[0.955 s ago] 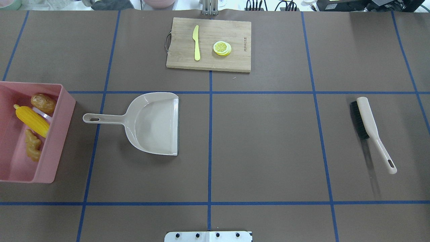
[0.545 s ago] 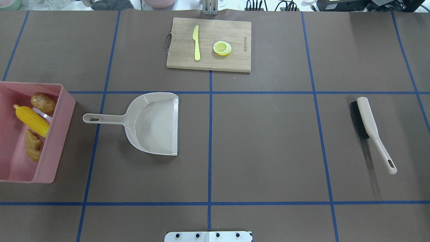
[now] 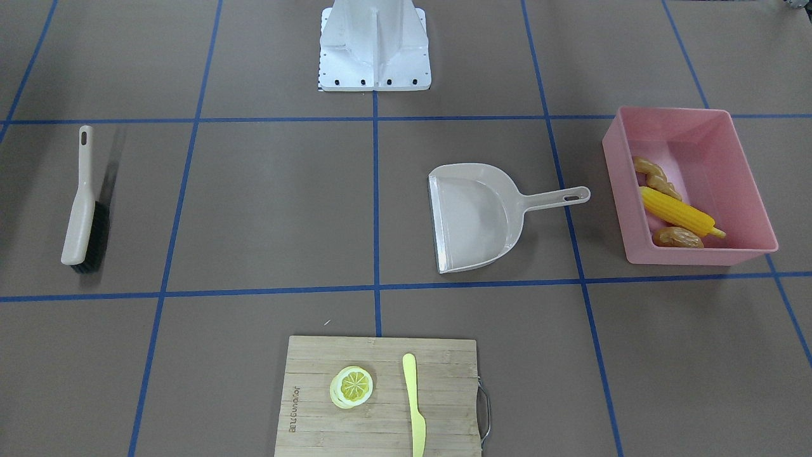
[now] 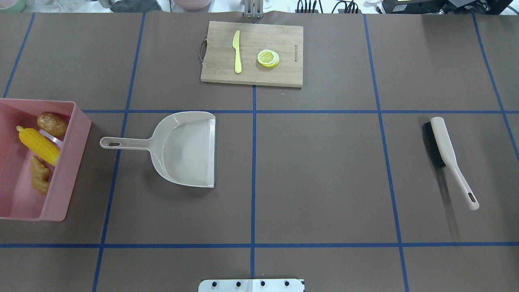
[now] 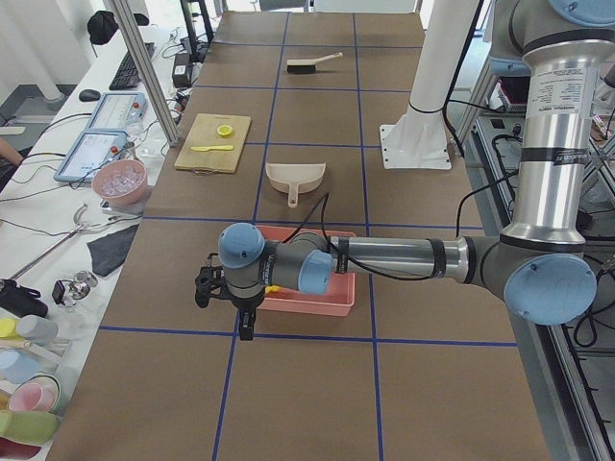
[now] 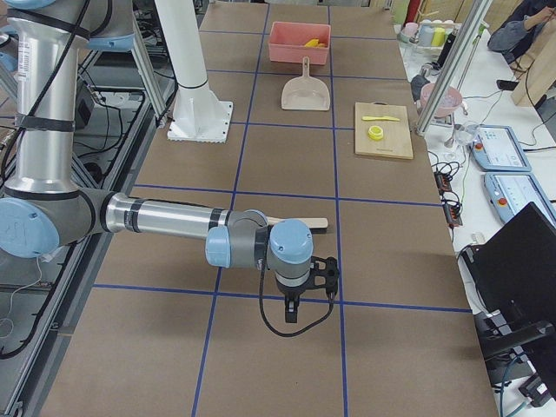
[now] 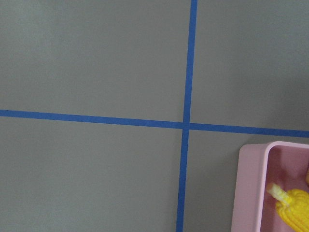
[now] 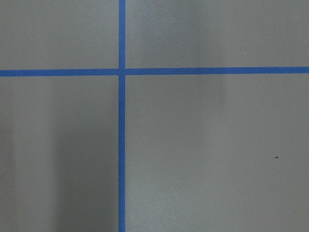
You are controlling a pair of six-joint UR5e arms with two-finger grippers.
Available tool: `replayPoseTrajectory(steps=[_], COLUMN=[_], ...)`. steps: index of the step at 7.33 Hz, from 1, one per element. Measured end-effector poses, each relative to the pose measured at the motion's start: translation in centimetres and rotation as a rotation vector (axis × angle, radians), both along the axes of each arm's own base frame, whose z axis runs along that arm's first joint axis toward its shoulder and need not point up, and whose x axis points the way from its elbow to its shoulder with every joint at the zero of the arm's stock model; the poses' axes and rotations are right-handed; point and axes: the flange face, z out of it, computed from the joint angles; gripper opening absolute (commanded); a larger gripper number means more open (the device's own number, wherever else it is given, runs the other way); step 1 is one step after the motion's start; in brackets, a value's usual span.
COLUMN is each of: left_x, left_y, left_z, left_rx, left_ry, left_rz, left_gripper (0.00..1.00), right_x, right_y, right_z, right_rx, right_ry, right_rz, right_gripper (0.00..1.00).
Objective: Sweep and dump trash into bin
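Your left gripper point(image 5: 206, 286) hangs over the table point(image 4: 324, 182) just off the bin's end, and your right gripper point(image 6: 326, 272) hangs high near the brush point(image 4: 444, 146). Both show only in the side views, so you cannot tell how far the jaws of either are parted, but both hold nothing.

You will find the pink bin point(image 4: 69, 162) at the table's left edge. The cutting board point(image 4: 279, 44) lies at the far middle. The beige dustpan point(image 4: 186, 150) sits flat between bin and centre line, with its handle pointing at the bin but not touching it. Inside the bin, along its right wall, lie the corn cob point(image 4: 38, 145), the ginger root point(image 4: 40, 178) and the potato point(image 4: 52, 123). On the board are the knife point(image 4: 237, 52) and the lemon slice point(image 4: 268, 58).
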Motion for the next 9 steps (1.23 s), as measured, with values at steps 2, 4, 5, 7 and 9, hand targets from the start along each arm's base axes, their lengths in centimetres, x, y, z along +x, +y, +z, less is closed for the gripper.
replayPoseTrajectory(steps=[2,4,5,7,9], left_x=[0.01,0.01,0.04,0.05,0.13], left_y=[-0.05,-0.05,-0.05,-0.04,-0.03], left_z=[-0.75,-0.84,-0.85,-0.76,-0.64], left_rx=[0.022,0.025,0.025,0.022,0.019], left_ry=[0.0,0.0,0.0,0.0,-0.001], left_rz=[0.003,0.003,0.004,0.004,0.005], left_gripper=[0.99,0.99,0.99,0.99,0.99], right_x=[0.0,-0.01,-0.02,-0.08,-0.1], right_y=[0.17,0.2,0.26,0.5,0.56], right_z=[0.2,0.24,0.29,0.44,0.38], right_rx=[0.0,-0.001,-0.003,-0.007,-0.006], right_ry=[0.001,0.0,-0.002,-0.008,-0.01], right_rz=[-0.001,-0.001,-0.001,-0.001,-0.001], right_gripper=[1.0,1.0,1.0,1.0,1.0])
